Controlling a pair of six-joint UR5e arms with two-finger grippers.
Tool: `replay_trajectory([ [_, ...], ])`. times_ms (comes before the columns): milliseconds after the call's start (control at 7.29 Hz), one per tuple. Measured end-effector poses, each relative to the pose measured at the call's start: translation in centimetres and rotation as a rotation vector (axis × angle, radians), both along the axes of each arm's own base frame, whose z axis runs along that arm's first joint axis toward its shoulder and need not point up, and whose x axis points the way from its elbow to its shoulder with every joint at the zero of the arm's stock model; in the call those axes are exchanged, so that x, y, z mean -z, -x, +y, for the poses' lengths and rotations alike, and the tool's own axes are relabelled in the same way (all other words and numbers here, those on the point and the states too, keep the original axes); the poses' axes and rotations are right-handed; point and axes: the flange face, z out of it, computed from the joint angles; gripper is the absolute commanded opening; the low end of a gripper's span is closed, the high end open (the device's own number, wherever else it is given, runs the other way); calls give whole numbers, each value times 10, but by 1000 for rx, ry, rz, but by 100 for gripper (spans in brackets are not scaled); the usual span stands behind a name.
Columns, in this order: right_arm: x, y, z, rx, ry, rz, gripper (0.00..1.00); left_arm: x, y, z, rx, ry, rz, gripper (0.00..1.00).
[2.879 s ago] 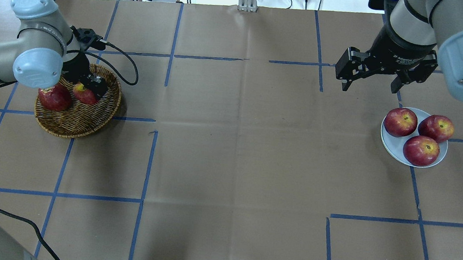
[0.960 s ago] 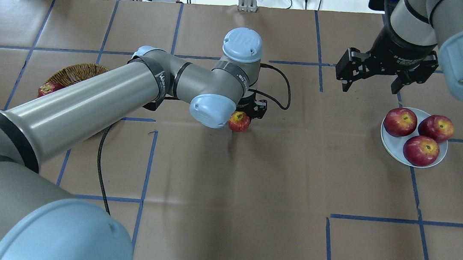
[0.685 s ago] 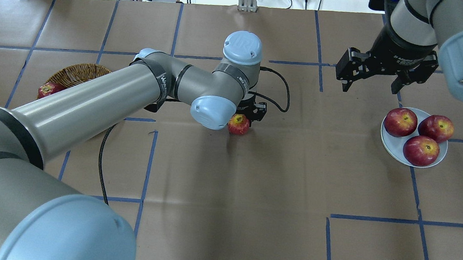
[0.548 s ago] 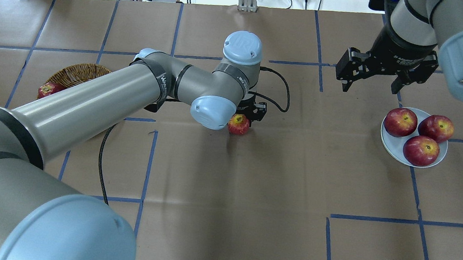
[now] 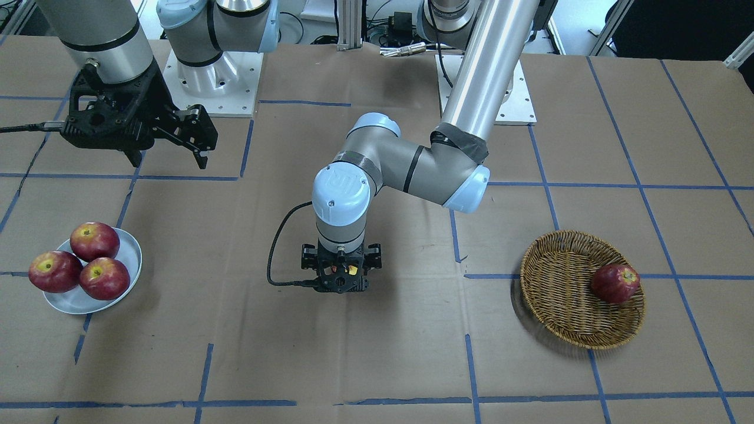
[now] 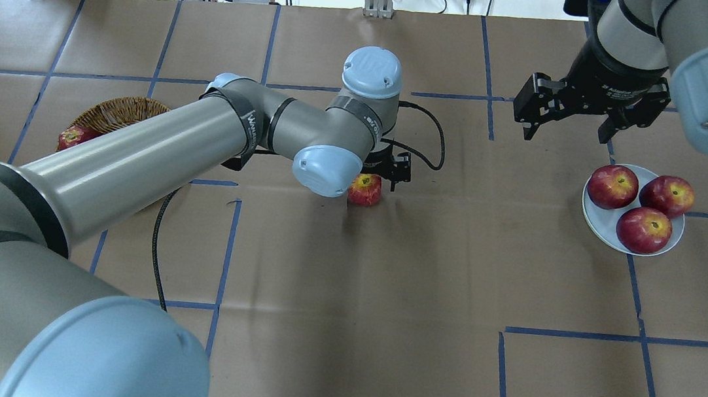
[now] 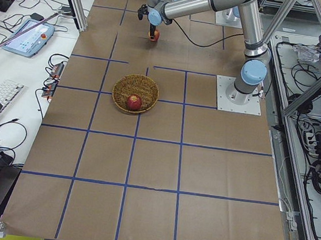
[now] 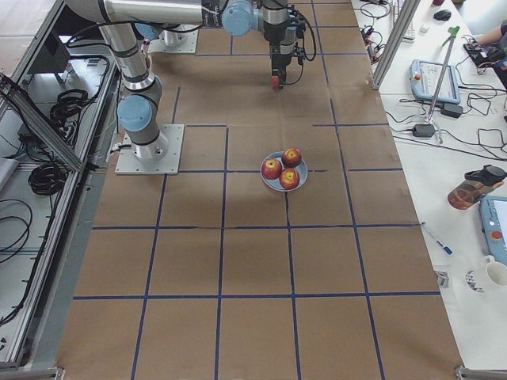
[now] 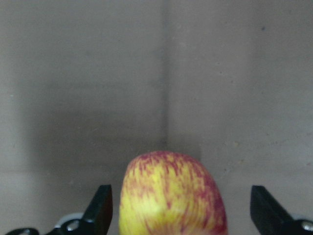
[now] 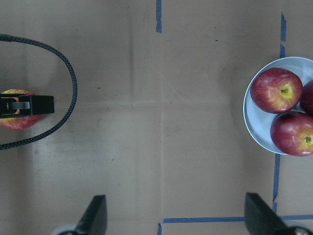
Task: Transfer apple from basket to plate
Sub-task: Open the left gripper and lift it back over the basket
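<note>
The apple (image 6: 365, 189), red with yellow streaks, sits on the brown paper at the table's middle. It also shows in the left wrist view (image 9: 171, 196). My left gripper (image 5: 341, 280) stands straight over it. Its fingers (image 9: 100, 210) are spread either side of the apple with a gap on both sides, so it is open. The wicker basket (image 5: 559, 294) holds one dark red apple (image 5: 614, 282). The pale plate (image 6: 595, 217) holds three dark red apples. My right gripper (image 6: 565, 128) hangs open and empty just beyond the plate.
The left arm's black cable (image 6: 156, 230) loops over the paper near the basket and another loop lies by the wrist (image 10: 68, 98). Blue tape lines cross the brown paper. Both arm bases (image 5: 206, 76) stand at the table's far edge in the front-facing view.
My left arm carried the apple out of the basket to the table's middle. In the last half second its jaws spread wider around the apple. The right arm has not moved.
</note>
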Motion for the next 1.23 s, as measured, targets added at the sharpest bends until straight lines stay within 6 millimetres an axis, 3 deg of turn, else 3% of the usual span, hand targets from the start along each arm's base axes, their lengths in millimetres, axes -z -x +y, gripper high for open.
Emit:
replay_trajectory([
  [274, 0, 0, 0, -8, 2, 1, 100, -61, -15, -1, 2, 30, 2, 99],
  [411, -1, -1, -1, -11, 6, 0, 100, -99, -38, 0, 23, 26, -11, 99],
  [548, -4, -3, -2, -12, 15, -1, 100, -135, -69, 6, 60, 20, -36, 99],
  [960, -1, -22, -8, -15, 41, -15, 100, -231, -188, 38, 127, -26, -107, 99],
  [1234, 11, -68, -12, 0, 53, -26, 100, -262, -247, 55, 114, -57, -103, 99],
])
